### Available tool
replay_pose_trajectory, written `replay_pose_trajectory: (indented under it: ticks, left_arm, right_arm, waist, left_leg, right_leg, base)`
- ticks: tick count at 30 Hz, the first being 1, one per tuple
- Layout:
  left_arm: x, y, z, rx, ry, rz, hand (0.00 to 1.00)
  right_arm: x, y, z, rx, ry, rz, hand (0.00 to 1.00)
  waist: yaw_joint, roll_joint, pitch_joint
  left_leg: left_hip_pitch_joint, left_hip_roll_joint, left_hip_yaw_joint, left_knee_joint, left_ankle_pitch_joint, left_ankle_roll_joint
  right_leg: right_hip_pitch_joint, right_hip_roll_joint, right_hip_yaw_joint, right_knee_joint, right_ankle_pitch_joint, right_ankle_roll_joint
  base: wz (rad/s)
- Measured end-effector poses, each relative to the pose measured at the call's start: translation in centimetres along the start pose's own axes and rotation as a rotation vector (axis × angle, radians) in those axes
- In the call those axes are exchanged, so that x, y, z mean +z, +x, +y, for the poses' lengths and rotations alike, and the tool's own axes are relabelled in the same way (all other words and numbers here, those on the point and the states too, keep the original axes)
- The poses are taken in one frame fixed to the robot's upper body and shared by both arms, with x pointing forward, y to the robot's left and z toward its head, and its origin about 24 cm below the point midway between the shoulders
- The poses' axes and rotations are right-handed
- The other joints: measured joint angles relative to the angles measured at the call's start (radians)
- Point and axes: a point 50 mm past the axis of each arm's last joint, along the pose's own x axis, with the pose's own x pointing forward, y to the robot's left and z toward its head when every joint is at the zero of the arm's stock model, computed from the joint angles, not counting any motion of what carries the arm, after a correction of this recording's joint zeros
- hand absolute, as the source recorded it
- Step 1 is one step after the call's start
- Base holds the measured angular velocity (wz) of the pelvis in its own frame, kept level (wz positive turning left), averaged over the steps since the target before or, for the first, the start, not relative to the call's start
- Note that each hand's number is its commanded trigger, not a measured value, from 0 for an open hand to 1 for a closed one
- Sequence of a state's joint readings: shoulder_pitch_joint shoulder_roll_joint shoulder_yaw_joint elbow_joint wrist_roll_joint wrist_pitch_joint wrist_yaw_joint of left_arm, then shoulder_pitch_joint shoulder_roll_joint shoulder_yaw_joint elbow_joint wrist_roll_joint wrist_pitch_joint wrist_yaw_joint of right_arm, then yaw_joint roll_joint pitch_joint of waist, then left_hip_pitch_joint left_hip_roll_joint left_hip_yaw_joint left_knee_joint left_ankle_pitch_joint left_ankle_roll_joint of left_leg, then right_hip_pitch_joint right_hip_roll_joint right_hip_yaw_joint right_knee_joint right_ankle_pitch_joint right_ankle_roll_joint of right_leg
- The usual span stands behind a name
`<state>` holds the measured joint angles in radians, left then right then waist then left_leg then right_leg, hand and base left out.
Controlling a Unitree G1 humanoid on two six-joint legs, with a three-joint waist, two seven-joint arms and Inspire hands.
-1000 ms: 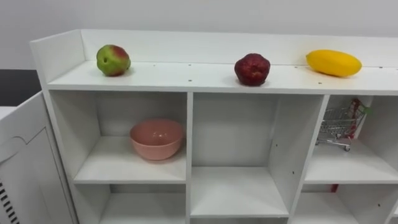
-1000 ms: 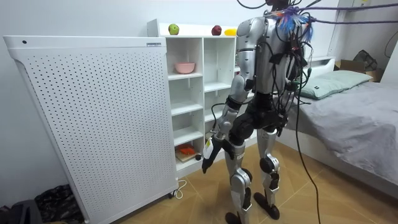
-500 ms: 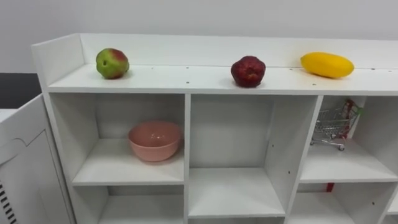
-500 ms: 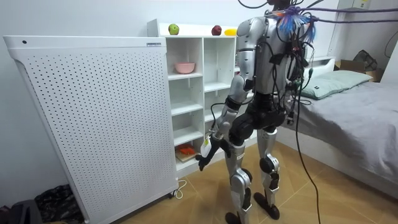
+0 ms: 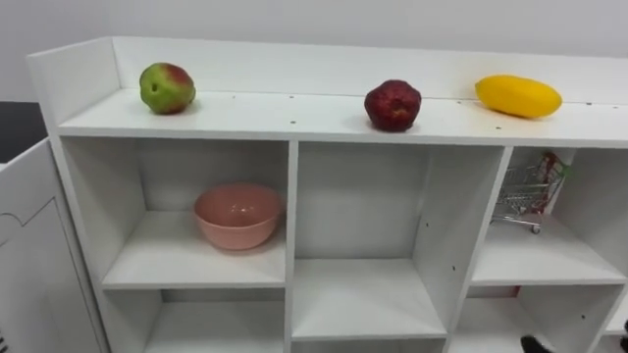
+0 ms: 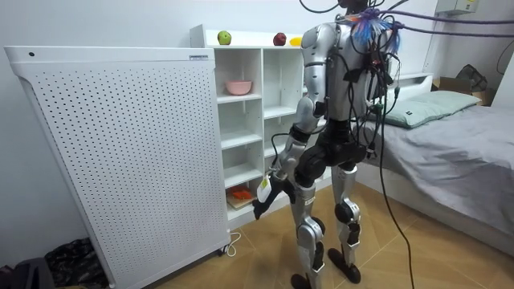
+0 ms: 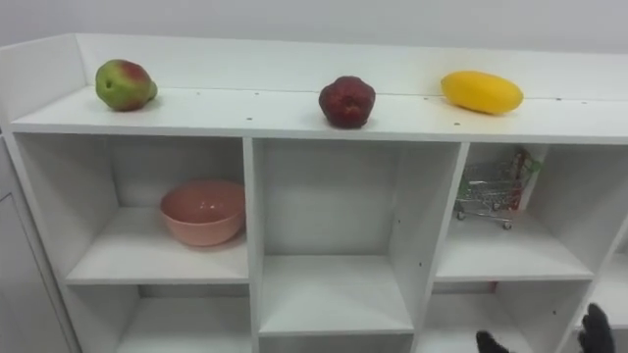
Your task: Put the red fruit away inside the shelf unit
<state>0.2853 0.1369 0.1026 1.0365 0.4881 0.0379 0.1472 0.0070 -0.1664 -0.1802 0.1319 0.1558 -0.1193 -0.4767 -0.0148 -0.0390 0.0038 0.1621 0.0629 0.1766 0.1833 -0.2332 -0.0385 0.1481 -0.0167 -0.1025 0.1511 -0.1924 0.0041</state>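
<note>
**On the closet point(image 5: 294, 118) top, three fruits in a row**

On the white top board lie three fruits, well apart, one above each column of the closet. There is one green-and-red fruit point(image 5: 167, 87) at the left end near the side wall. One dark red fruit point(image 5: 392, 105) sits in the middle, and one long yellow fruit point(image 5: 518, 96) is on the right. Each rests on the board and touches nothing else.

Below the board, the eye views show an upper row of three compartments. The left one holds one pink bowl point(image 5: 235, 216), upright with its mouth up, toward the right part of its shelf. The right one holds one small wire shopping cart point(image 5: 530, 191) standing on its wheels, with a little red and green at its back. A second row of three compartments begins underneath.

The right hand point(image 7: 595, 331) pokes into the lower right corner of the eye views, beneath the cart's compartment and away from every fruit. Whether it is open or closed cannot be told.

In the room view the robot stands facing the closet with its knees slightly bent. One tall white perforated panel point(image 6: 120, 152) is on the room view's left and one bed point(image 6: 458, 136) on its right. The left hand point(image 6: 263, 201) hangs low before the lower shelves, and its state cannot be told either.
</note>
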Motion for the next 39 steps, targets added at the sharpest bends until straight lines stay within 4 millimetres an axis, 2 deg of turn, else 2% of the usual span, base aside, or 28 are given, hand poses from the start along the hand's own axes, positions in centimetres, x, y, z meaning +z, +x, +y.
replay_pose_trajectory:
  ticks: [1,2,3,5,10,15,18,21,23,25,28,30,32,35,39]
  left_arm:
    - [0.1,0.0,0.0,-0.001,0.007,-0.007,0.00]
    - [0.3,0.0,-0.1,-0.004,0.009,-0.017,0.00]
    - [0.4,0.0,-0.1,-0.004,0.009,-0.019,0.00]
    - [0.3,0.0,0.0,-0.003,0.010,-0.019,0.00]
    - [0.3,0.0,-0.4,-0.022,0.024,-0.019,0.00]
    - [0.8,0.0,-0.4,-0.036,0.050,-0.035,0.00]
    - [1.4,0.1,-0.2,-0.034,0.056,-0.056,0.00]
    - [1.5,0.2,0.1,-0.039,0.068,-0.062,0.00]
    - [1.8,0.2,0.3,-0.032,0.083,-0.072,0.00]
    - [2.1,0.3,0.4,-0.029,0.088,-0.081,0.00]
    - [2.5,0.3,0.5,-0.025,0.098,-0.093,0.00]
    - [2.6,0.3,0.5,-0.024,0.099,-0.094,0.00]
    - [2.7,0.4,0.5,-0.023,0.099,-0.094,0.00]
    - [2.8,0.4,0.5,-0.027,0.104,-0.095,0.00]
    - [3.1,0.4,0.3,-0.036,0.115,-0.103,0.00]
  right_arm:
    - [0.7,0.1,0.2,0.007,-0.003,-0.031,0.00]
    - [2.2,0.2,0.6,0.020,0.006,-0.101,0.00]
    - [3.6,0.4,1.1,0.033,0.024,-0.161,0.00]
    - [4.9,0.7,1.4,0.045,0.033,-0.225,0.00]
    - [7.5,1.6,2.4,0.073,0.079,-0.313,0.00]
    - [9.8,2.0,3.2,0.094,0.158,-0.383,0.00]
    - [11.1,2.3,3.7,0.110,0.173,-0.422,0.00]
    - [12.7,2.5,4.8,0.159,0.190,-0.476,0.00]
    - [13.4,2.4,5.0,0.173,0.202,-0.502,0.00]
    - [13.7,2.3,5.0,0.180,0.210,-0.516,0.00]
    - [13.9,2.1,5.5,0.199,0.212,-0.522,0.00]
    - [14.2,2.1,6.1,0.233,0.227,-0.526,0.00]
    - [14.5,2.1,6.2,0.247,0.236,-0.529,0.00]
    - [14.7,2.8,6.8,0.266,0.268,-0.505,0.00]
    - [15.5,3.4,7.6,0.293,0.294,-0.500,0.00]
  waist:
    - [0.000,0.004,-0.0031]
    - [0.000,0.011,-0.0068]
    - [-0.003,0.016,-0.0068]
    - [-0.004,0.017,-0.0069]
    - [0.011,0.010,-0.0038]
    - [0.035,-0.012,-0.0004]
    - [0.055,-0.024,-0.0038]
    - [0.055,-0.030,-0.0046]
    - [0.057,-0.035,-0.0076]
    - [0.075,-0.034,-0.0071]
    - [0.082,-0.030,-0.0033]
    - [0.095,-0.024,0.0030]
    - [0.100,-0.025,0.0042]
    - [0.105,-0.029,0.0071]
    - [0.127,-0.031,0.0079]
  left_leg:
    - [-0.006,0.000,0.000,0.000,0.000,0.000]
    - [-0.017,0.000,0.000,-0.001,0.000,0.000]
    - [-0.020,0.001,0.000,-0.002,0.000,0.000]
    - [-0.020,0.001,-0.002,-0.002,0.000,0.000]
    - [-0.012,0.001,-0.015,-0.002,0.002,0.002]
    - [-0.018,-0.004,-0.026,0.006,0.005,0.006]
    - [-0.028,-0.007,-0.026,0.006,0.006,0.008]
    - [-0.036,-0.007,-0.032,0.006,0.006,0.009]
    - [-0.047,-0.007,-0.044,0.008,0.006,0.009]
    - [-0.047,-0.007,-0.047,0.008,0.006,0.008]
    - [-0.048,-0.007,-0.054,0.008,0.006,0.008]
    - [-0.048,-0.007,-0.055,0.010,0.006,0.008]
    - [-0.050,-0.007,-0.057,0.013,0.006,0.008]
    - [-0.053,-0.008,-0.070,0.019,0.006,0.008]
    - [-0.065,-0.008,-0.073,0.023,0.007,0.008]
  right_leg:
    - [-0.008,0.000,-0.002,0.004,0.000,0.000]
    - [-0.014,-0.001,-0.007,0.004,0.000,0.000]
    - [-0.019,0.000,-0.008,0.007,0.000,0.000]
    - [-0.017,0.000,-0.012,0.008,0.000,0.000]
    - [-0.011,-0.002,-0.028,0.018,0.000,0.000]
    - [-0.012,-0.007,-0.039,0.014,0.000,0.000]
    - [-0.022,-0.010,-0.039,0.017,0.000,0.001]
    - [-0.027,-0.010,-0.042,0.017,0.000,0.001]
    - [-0.027,-0.010,-0.051,0.017,0.000,0.001]
    - [-0.028,-0.009,-0.055,0.017,0.000,0.001]
    - [-0.026,-0.010,-0.066,0.018,0.000,0.001]
    - [-0.025,-0.010,-0.065,0.019,0.000,0.001]
    - [-0.024,-0.011,-0.067,0.019,0.000,0.001]
    - [-0.019,-0.014,-0.095,0.020,0.000,0.001]
    - [-0.027,-0.014,-0.096,0.020,0.001,0.001]
  base:
    - [0.00]
    - [0.00]
    - [0.00]
    - [0.03]
    - [0.03]
    - [0.08]
    - [0.00]
    - [0.02]
    - [0.12]
    - [0.08]
    - [0.04]
    - [0.00]
    - [0.03]
    - [0.10]
    - [0.01]
